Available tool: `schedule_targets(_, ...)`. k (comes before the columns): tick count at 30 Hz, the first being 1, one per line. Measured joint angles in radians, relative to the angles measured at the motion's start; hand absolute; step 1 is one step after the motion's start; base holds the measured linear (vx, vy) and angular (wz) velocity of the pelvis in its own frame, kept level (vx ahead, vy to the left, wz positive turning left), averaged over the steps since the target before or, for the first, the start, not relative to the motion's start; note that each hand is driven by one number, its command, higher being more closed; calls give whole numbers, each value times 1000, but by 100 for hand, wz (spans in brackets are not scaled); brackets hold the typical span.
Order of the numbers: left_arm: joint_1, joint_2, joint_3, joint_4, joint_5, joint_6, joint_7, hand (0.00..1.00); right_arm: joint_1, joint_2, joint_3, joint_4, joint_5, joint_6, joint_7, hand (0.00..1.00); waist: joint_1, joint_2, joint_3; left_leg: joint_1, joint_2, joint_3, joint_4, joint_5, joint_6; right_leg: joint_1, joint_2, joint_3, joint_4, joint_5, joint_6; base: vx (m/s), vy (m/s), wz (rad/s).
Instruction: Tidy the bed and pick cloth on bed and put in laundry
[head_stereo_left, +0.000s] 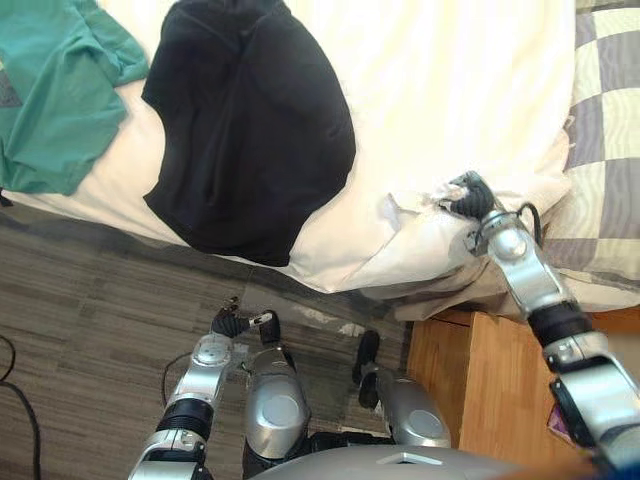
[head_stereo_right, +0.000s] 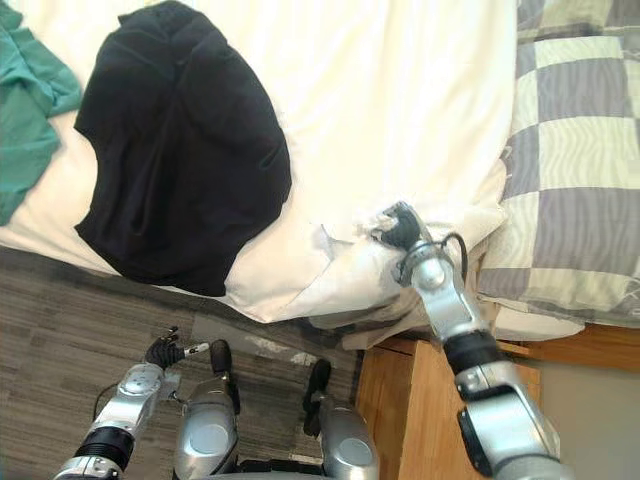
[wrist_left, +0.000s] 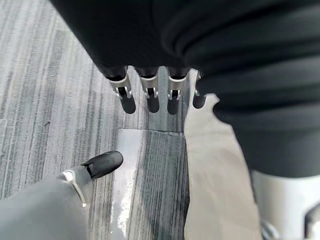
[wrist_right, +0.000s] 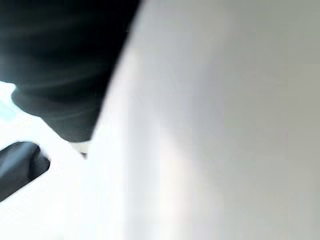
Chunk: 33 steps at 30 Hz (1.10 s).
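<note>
The right robot hand (head_stereo_left: 468, 197) is sunk in the rumpled sheet (head_stereo_left: 400, 245) at the bed's (head_stereo_right: 530, 322) near edge, its grip impossible to tell, so tidying seems in hand, while the left robot hand (wrist_left: 149, 92) hangs slack above the floor (head_stereo_left: 90, 330), and next the black cloth (head_stereo_left: 250, 130) by that edge wants grasping.

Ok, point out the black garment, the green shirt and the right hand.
black garment (head_stereo_left: 250, 130): left eye view, middle of its cloth.
green shirt (head_stereo_left: 55, 90): left eye view, on its body.
right hand (head_stereo_left: 470, 198): left eye view, on its dark ribbed cover.
</note>
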Motion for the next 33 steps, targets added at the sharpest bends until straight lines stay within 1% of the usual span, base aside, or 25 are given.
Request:
schedule_targets(1,21,-6,-9,1,0,6,0,0,58,31,-23,-19,16,-1,-25,100,-13,-5,-25,17,-2,6,-18,6,-3,8,1,1,-4,-1,1,11,-9,-17)
schedule_targets(3,56,-25,-15,2,1,7,-1,0,151,63,-52,-41,23,-3,-51,100,-25,-6,-71,47,-7,15,-39,12,-5,22,0,2,-4,-6,7,43,1,-11)
schedule_targets(4,64,-31,-15,2,2,6,-1,0,176,70,-61,-48,24,-4,-57,100,-28,-6,-82,55,-10,16,-45,13,-6,27,-2,2,-4,-12,11,71,11,-4)
schedule_targets(5,97,-49,-16,3,2,6,0,0,265,95,-92,-67,24,-16,-75,100,-47,-2,-128,75,-22,17,-61,14,-7,42,-10,2,-3,-28,18,49,8,0)
schedule_targets(6,107,-53,-17,5,2,6,0,0,286,104,-100,-68,23,-21,-78,100,-51,-1,-140,82,-24,18,-64,14,-7,45,-12,2,-1,-33,19,59,11,-4)
schedule_targets(7,124,-58,-18,6,2,6,0,0,315,111,-104,-68,23,-30,-84,0,-58,3,-154,100,-29,25,-73,14,-8,54,-15,6,1,-41,22,35,12,-23)
schedule_targets(8,146,-67,-19,23,2,4,0,0,366,134,-124,-70,23,-46,-87,0,-67,15,-183,132,-38,41,-100,22,-10,63,-19,19,4,-53,26,19,13,-25)
schedule_targets(10,157,-78,-23,48,3,3,0,0,405,149,-143,-73,29,-59,-89,0,-74,28,-209,151,-52,45,-129,34,-10,66,-27,24,4,-69,31,-9,6,-18)
schedule_targets(11,166,-86,-42,73,4,-1,0,0,447,168,-173,-78,51,-69,-92,0,-80,43,-227,180,-70,52,-172,54,-9,76,-37,27,4,-95,39,-28,-7,-11)
schedule_targets(12,173,-87,-50,77,4,-2,0,0,458,176,-181,-78,64,-74,-96,0,-82,51,-233,191,-73,57,-189,63,-9,79,-38,28,4,-102,39,-38,-12,-7)
schedule_targets(13,183,-95,-54,95,3,-10,-1,0,475,192,-193,-77,98,-82,-106,0,-94,62,-239,202,-75,62,-195,68,-9,88,-38,30,4,-109,42,-32,-15,-1)
schedule_targets(14,185,-96,-54,103,2,-14,0,0,484,199,-198,-77,112,-85,-110,0,-99,67,-242,205,-74,62,-197,68,-10,92,-38,29,5,-111,43,-49,-16,-3)
schedule_targets(15,191,-98,-55,118,2,-24,0,0,502,221,-218,-74,145,-101,-117,0,-102,81,-250,217,-73,65,-199,68,-10,95,-37,34,7,-114,43,-64,-8,-11)
schedule_targets(16,204,-104,-55,131,2,-43,0,0,533,246,-237,-61,198,-128,-125,0,-110,96,-259,230,-74,68,-200,67,-11,101,-37,43,5,-119,45,-71,3,-16)
schedule_targets(17,207,-109,-56,137,2,-47,-1,0,540,258,-245,-57,221,-136,-129,0,-112,102,-263,234,-74,68,-200,65,-12,103,-36,46,3,-120,45,-52,10,-15)
schedule_targets(18,216,-113,-56,145,2,-57,-1,0,573,282,-259,-45,275,-153,-139,0,-118,109,-271,240,-75,70,-200,59,-14,108,-36,51,1,-121,46,-27,10,-9)
schedule_targets(21,232,-116,-56,164,1,-75,-1,0,621,333,-285,-4,366,-192,-156,0,-132,119,-285,250,-74,85,-200,49,-22,112,-34,62,-7,-125,45,-6,13,-18)
schedule_targets(22,242,-119,-56,180,0,-90,-2,0,647,355,-302,28,435,-221,-159,0,-138,127,-300,252,-74,98,-200,44,-24,110,-32,75,-17,-120,44,5,13,-24)
schedule_targets(23,243,-120,-56,182,0,-90,-2,0,653,360,-308,35,452,-223,-160,0,-140,128,-302,252,-75,100,-200,43,-24,111,-32,78,-19,-118,45,14,19,-23)
schedule_targets(24,251,-120,-55,184,-1,-95,-3,0,667,372,-329,74,497,-237,-154,0,-153,130,-303,262,-75,109,-200,39,-25,122,-32,81,-25,-116,45,30,14,-17)
schedule_targets(25,255,-121,-54,196,-2,-110,-11,0,680,375,-344,118,534,-247,-143,0,-155,133,-305,271,-75,121,-200,33,-27,131,-31,88,-32,-109,42,18,21,-18)
schedule_targets(26,255,-122,-54,201,-3,-113,-15,0,686,376,-350,134,549,-254,-138,0,-154,136,-307,275,-75,124,-200,31,-28,131,-31,93,-33,-109,42,24,23,-28)
schedule_targets(28,270,-133,-44,201,-11,-128,-32,0,720,382,-379,182,633,-278,-116,0,-156,150,-317,292,-75,151,-200,20,-31,141,-30,110,-32,-109,43,47,26,-28)
schedule_targets(32,285,-162,-4,201,-14,-147,-47,0,769,407,-436,186,741,-311,-99,0,-159,167,-327,321,-72,176,-200,13,-33,160,-28,117,-34,-108,48,52,5,-13)
schedule_targets(33,286,-163,-2,201,-18,-150,-50,0,773,409,-441,186,744,-312,-99,0,-158,169,-330,322,-72,177,-200,12,-34,162,-28,117,-34,-109,48,55,-16,-7)
